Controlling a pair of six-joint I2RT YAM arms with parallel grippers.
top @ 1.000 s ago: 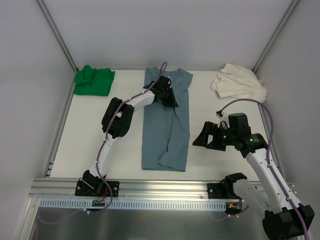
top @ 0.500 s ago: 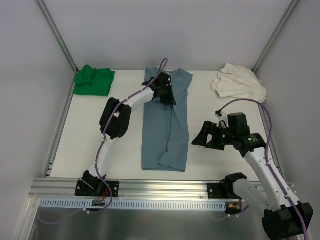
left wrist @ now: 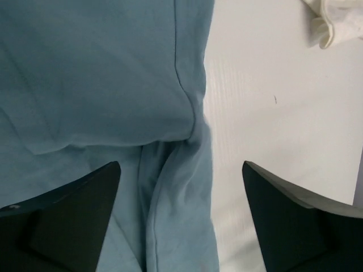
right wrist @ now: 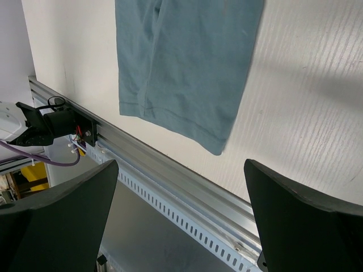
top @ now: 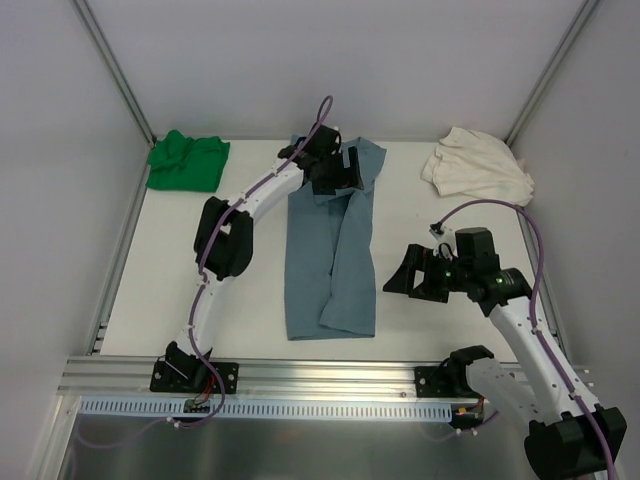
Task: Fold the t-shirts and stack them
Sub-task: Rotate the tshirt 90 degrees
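Seen from above, your left gripper [top: 335, 165] hangs over the collar end of the dusty blue-grey t-shirt [top: 330, 250]. The shirt lies lengthways down the middle of the table [top: 255, 310], with a long flap folded over its right side. The green t-shirt [top: 187, 162] sits bunched well off to that gripper's left, and the cream-white t-shirt [top: 477, 165] lies crumpled well off to its right. The overhead view hides how the left jaws stand, but the left wrist view shows it: the two dark fingers [left wrist: 68, 221] are apart with nothing pinched between them. Blue cloth with a seam and a soft fold lies below the gap, bare table lies under the right finger, and an edge of the cream-white t-shirt shows beyond it. Your right gripper [top: 405, 275] hovers just right of the blue shirt's lower half, its jaws spread wide and empty. Only its wrist view shows the shirt's hem corner ahead of the gap, apart from both fingers, with the aluminium rail [right wrist: 170, 181] nearer.
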